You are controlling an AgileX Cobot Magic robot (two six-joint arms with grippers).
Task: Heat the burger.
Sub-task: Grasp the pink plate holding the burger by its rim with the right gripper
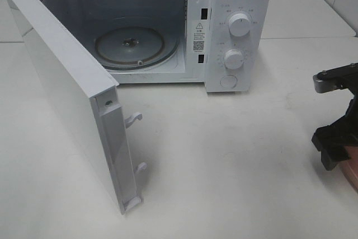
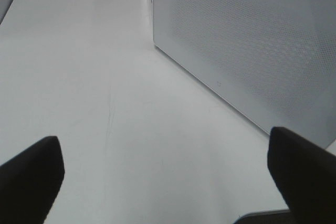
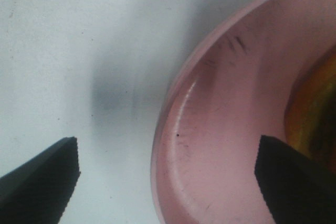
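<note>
My right gripper (image 3: 168, 179) hangs spread wide over the rim of a pink plate (image 3: 220, 129).
The burger (image 3: 315, 114) sits on that plate, well right of the open microwave (image 1: 235, 26). My left gripper (image 2: 168, 177), equally wide, holds nothing.

The high view is bright and even, the white tabletop (image 1: 235, 160) looks washed out, and the inside of the microwave (image 1: 112, 15) is dimmer and bluish. In the right wrist view the pink plate (image 3: 220, 145) is blurry, with a soft grey shadow on the tabletop beside it. The left pincer (image 2: 165, 177) looks sharper.
</note>
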